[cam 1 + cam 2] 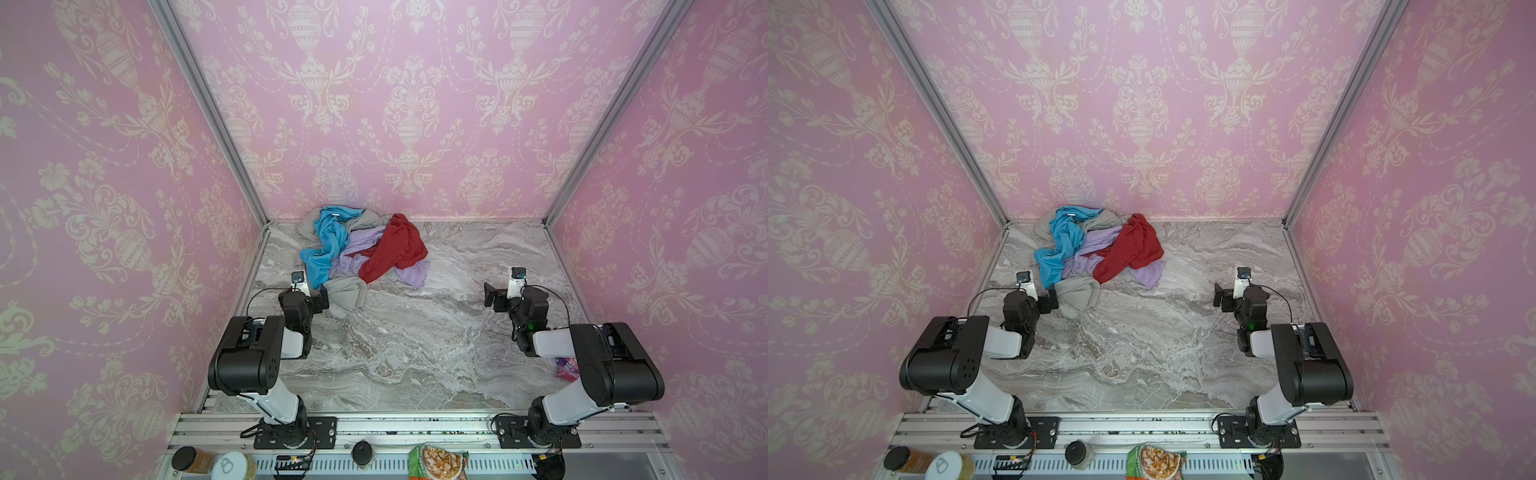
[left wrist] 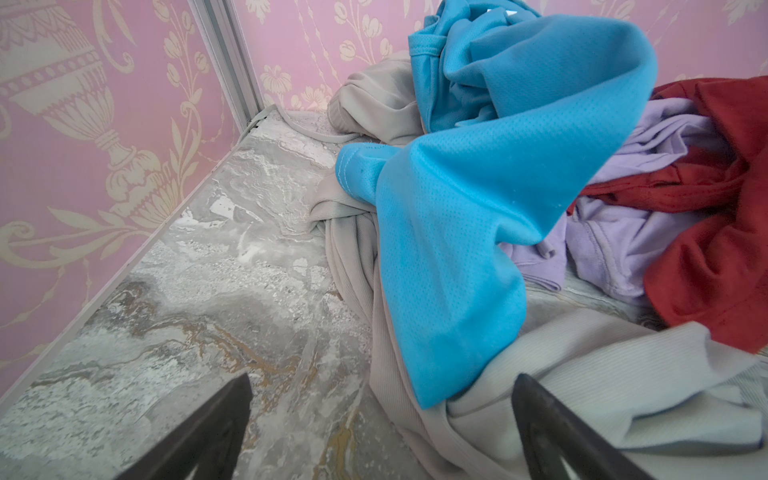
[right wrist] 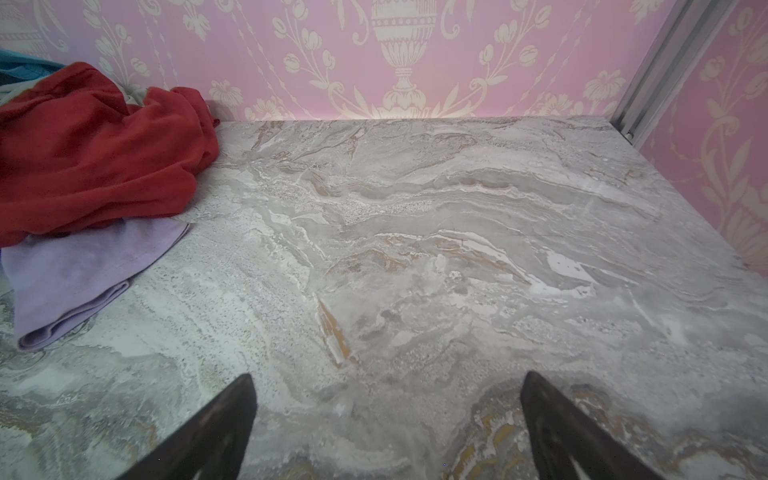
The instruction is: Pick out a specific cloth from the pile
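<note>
The pile (image 1: 332,232) lies at the table's back left, against the wall. In it the lavender cloth (image 1: 360,246) (image 1: 1096,245) is wedged between a turquoise cloth (image 1: 328,245) and a dark red cloth (image 1: 395,249) that covers its middle. One lavender corner (image 3: 83,270) pokes out flat on the table. A grey garment (image 1: 345,293) spreads at the pile's near edge. My left gripper (image 1: 322,297) (image 2: 382,378) is open, its fingers straddling the grey garment's edge, holding nothing. My right gripper (image 1: 490,295) (image 3: 388,375) is open over bare marble, well right of the pile.
Pink patterned walls with metal corner posts (image 1: 208,104) close in three sides of the marble table (image 1: 415,353). A small purple packet (image 1: 567,368) lies by the right arm. Jars and a food packet (image 1: 436,461) sit beyond the front rail.
</note>
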Tool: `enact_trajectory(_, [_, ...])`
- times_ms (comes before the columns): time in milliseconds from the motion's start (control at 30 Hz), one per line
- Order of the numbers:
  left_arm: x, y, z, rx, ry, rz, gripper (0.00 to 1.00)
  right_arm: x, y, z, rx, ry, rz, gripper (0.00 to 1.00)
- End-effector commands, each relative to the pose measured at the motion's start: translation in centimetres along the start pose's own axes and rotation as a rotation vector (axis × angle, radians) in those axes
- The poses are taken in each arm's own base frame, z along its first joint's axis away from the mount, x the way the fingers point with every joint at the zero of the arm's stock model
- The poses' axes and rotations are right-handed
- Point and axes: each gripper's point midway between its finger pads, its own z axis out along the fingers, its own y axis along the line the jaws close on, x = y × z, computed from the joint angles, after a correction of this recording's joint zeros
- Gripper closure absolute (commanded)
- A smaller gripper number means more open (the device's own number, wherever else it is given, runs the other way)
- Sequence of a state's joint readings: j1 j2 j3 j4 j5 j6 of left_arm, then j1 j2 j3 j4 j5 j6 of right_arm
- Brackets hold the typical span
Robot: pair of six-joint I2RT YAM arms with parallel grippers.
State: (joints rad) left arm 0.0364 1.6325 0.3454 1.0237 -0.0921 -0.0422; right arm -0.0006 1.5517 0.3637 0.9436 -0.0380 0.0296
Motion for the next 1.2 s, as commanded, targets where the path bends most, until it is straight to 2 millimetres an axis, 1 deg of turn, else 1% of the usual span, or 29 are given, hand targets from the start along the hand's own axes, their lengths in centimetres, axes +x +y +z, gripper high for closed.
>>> enact_trajectory(0, [0.0, 0.4, 0.2, -0.023, 0.016, -0.001, 0.01, -0.3, 0.0, 0.0, -0.002, -0.007, 0.018, 0.00])
enact_trajectory(233, [0.3, 0.4, 0.2, -0.024, 0.060, -0.001, 0.01, -0.3, 0.0, 0.0, -0.002, -0.010, 0.017, 0.00])
enact_trajectory(367, [0.3, 0.4, 0.2, -0.024, 0.056, 0.001, 0.01, -0.4, -0.2, -0.1, 0.020, -0.016, 0.015, 0.00])
enact_trajectory(500, [0.1, 0.3, 0.1, -0.027, 0.034, 0.006, 0.01, -1.0, -0.7, -0.9, 0.060, -0.051, 0.017, 0.00])
enact_trajectory(700, [-0.2, 1.2, -0.2, -0.116, 0.009, -0.002, 0.01, -1.7, -1.7, -2.6, 0.135, -0.106, 0.029, 0.00])
enact_trajectory(900, [-0.6, 0.9, -0.2, -0.129, 0.009, 0.027, 0.01, -2.8, -2.4, -3.8, 0.193, -0.110, 0.047, 0.00])
enact_trajectory(1000, [-1.3, 1.4, -0.2, -0.169, 0.037, 0.033, 0.01, -3.3, -2.7, -4.3, 0.213, -0.114, 0.050, 0.00])
enact_trajectory(1067, [-2.3, 2.0, -0.4, -0.213, 0.065, 0.032, 0.01, -4.0, -2.5, -4.7, 0.217, -0.124, 0.042, 0.00])
enact_trajectory(1167, [-4.5, 2.7, -1.2, -0.253, 0.057, 0.006, 0.01, -5.2, -2.5, -5.1, 0.228, -0.138, 0.048, 0.00])
